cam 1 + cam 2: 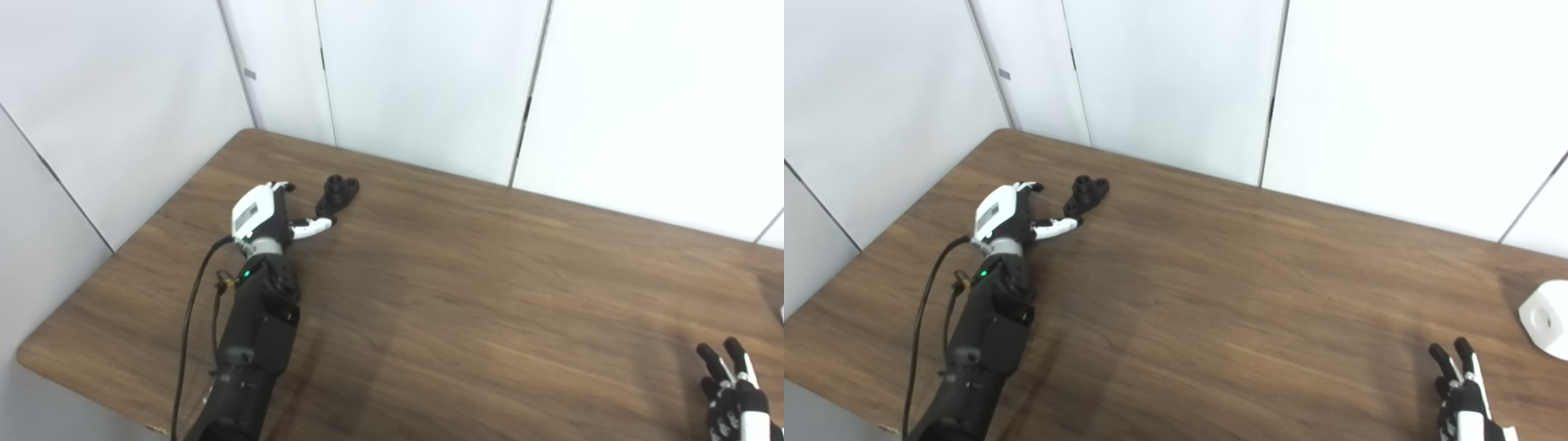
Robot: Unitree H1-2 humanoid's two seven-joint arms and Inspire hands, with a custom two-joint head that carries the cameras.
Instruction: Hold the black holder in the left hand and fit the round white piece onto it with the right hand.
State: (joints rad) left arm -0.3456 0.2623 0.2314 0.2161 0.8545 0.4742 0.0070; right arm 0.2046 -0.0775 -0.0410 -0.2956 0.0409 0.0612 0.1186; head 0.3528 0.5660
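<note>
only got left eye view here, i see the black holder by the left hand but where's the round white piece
Observer: The round white piece lies on the table at the far right edge of the right eye view.
Operator: anywhere near the right hand
Observer: It sits beyond and to the right of the right hand, apart from it.
Operator: which side of it faces up
Observer: A flat face with a small round mark in its middle; part of the piece is cut off by the frame edge.

Dark wood-grain surface (465, 294) with rounded corners, set against white wall panels (429, 79) split by vertical seams.
</note>
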